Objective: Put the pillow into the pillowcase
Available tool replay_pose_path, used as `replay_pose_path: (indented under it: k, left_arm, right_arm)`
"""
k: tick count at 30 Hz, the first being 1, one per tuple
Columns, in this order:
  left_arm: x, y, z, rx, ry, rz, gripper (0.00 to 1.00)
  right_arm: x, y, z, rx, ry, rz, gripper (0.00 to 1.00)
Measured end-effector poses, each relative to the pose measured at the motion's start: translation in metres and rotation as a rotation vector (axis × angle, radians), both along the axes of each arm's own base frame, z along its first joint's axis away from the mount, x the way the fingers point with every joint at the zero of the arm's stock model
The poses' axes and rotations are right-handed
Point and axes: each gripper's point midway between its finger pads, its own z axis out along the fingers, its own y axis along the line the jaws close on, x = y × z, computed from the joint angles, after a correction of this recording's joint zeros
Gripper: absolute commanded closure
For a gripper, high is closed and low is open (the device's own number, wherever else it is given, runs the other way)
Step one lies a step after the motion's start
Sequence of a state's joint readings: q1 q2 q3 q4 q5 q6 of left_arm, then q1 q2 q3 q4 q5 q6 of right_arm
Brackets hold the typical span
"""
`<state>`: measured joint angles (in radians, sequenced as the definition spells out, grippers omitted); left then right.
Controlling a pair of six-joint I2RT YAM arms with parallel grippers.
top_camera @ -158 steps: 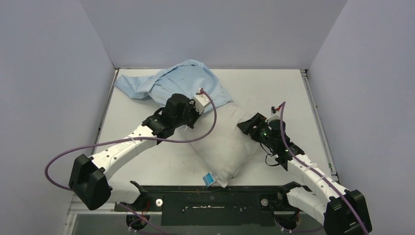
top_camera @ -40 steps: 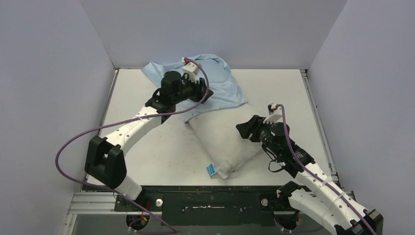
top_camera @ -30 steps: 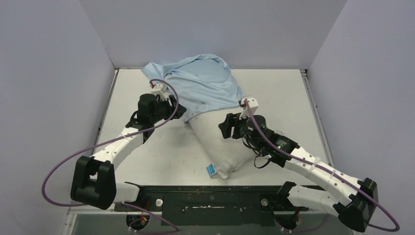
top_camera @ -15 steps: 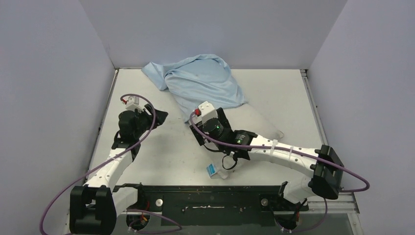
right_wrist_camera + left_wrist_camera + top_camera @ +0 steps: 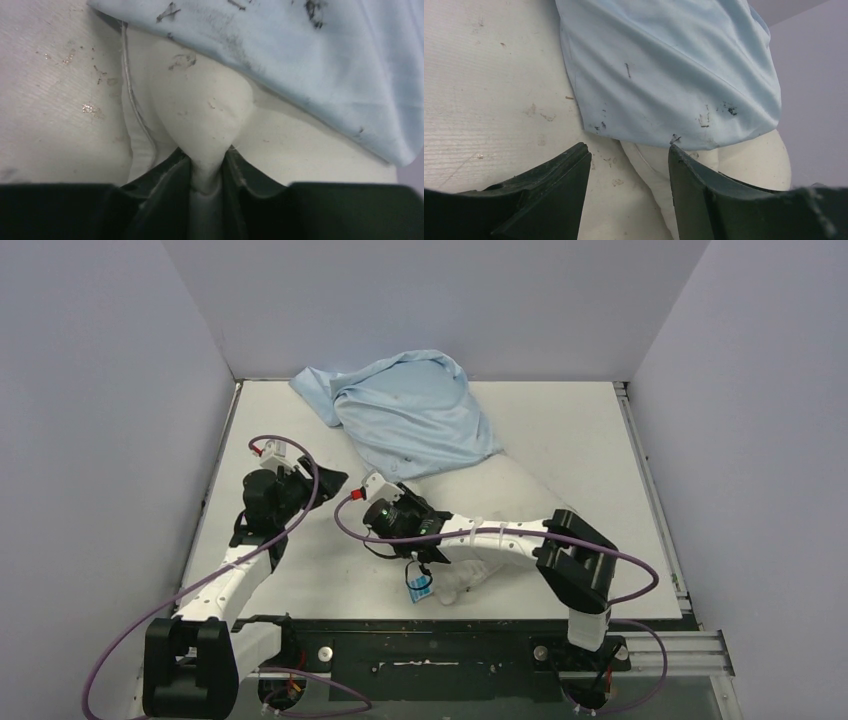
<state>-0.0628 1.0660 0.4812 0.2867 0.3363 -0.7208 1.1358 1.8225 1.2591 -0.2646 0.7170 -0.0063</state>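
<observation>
Right jaws pinching off-white pillow (image 5: 200,110), left jaws apart, wrinkled light-blue pillowcase (image 5: 310,60) draped over its end

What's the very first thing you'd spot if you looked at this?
The light blue pillowcase, crumpled at the back of the table, covers one end of the plump off-white pillow. Next, the right gripper pinches a bunch of the pillow's fabric, while the left gripper hovers open beside it.
</observation>
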Motion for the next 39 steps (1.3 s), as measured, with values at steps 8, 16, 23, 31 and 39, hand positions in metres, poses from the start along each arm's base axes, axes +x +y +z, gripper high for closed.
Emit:
replay_pose_path:
  k: [8, 16, 23, 31, 39]
  left_arm:
    - [-0.009, -0.01, -0.006, -0.021, -0.013, -0.067, 0.37]
    - [-0.004, -0.02, -0.004, 0.025, -0.08, -0.131, 0.39]
    - [0.014, -0.029, -0.004, -0.036, -0.126, -0.135, 0.37]
    - [0.028, -0.038, -0.005, -0.048, -0.175, -0.16, 0.44]
    - [0.037, -0.067, 0.001, 0.122, -0.237, -0.216, 0.45]
  right_arm:
    - [0.006, 0.006, 0.021, 0.067, -0.019, 0.001, 1.0]
    - [0.006, 0.003, 0.097, 0.388, -0.018, 0.038, 1.0]
    - [0.009, 0.0, 0.123, 0.535, -0.013, 0.046, 1.0]
    - [0.008, -0.002, 0.114, 0.555, 0.022, 0.051, 1.0]
    - [0.01, -0.008, 0.122, 0.585, 0.018, 0.043, 1.0]
